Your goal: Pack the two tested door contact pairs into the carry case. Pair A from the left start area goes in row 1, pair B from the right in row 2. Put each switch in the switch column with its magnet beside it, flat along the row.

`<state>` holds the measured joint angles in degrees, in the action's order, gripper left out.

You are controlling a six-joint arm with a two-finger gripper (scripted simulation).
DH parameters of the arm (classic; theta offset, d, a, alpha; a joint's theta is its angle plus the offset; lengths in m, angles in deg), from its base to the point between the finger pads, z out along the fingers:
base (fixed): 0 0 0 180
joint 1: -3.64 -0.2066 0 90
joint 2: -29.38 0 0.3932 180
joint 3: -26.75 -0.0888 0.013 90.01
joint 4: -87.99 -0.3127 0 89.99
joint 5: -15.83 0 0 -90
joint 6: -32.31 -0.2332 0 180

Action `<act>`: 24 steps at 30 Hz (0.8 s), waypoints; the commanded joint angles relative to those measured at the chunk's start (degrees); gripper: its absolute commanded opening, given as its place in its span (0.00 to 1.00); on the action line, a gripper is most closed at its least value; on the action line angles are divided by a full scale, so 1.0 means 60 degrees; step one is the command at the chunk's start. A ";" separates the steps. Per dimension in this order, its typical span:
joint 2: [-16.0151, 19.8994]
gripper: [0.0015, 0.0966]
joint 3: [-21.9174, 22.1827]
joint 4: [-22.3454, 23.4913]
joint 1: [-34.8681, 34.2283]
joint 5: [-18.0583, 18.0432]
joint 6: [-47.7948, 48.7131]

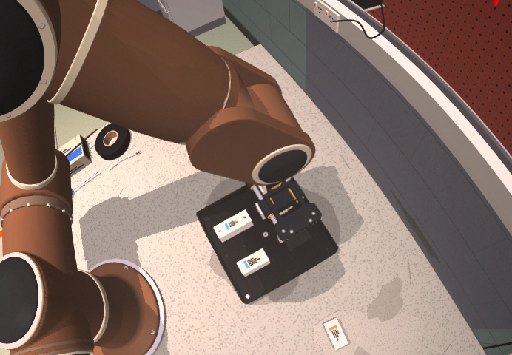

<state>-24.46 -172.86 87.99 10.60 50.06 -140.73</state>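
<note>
Two white switches lie apart in the left column of the black carry case [267, 243], one [233, 225] in the far row and one [253, 262] in the near row, both flat with blue-marked labels up. My gripper [267, 211] is down over the far row just right of the far switch, and I hold a small white magnet [260, 208] in it; most of the magnet is hidden under the gripper body. Another white piece with an orange label [335, 333] lies on the table in front of the case, to the right.
A roll of black tape [112, 141] lies at the far left of the table beside a small meter [75, 154] and loose wires. A grey wall runs along the table's right side. My arm's base [110, 309] stands left of the case.
</note>
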 commanded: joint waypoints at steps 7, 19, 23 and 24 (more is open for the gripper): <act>-0.0006 0.40 0.0006 0.0000 0.0000 0.0000 0.0000; -0.0005 0.41 0.0005 0.0000 0.0000 0.0000 0.0000; -0.0005 0.41 0.0005 0.0000 0.0000 0.0000 0.0000; -0.0005 0.41 0.0005 0.0000 0.0000 0.0000 0.0000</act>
<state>-24.46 -172.86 87.99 10.60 50.06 -140.73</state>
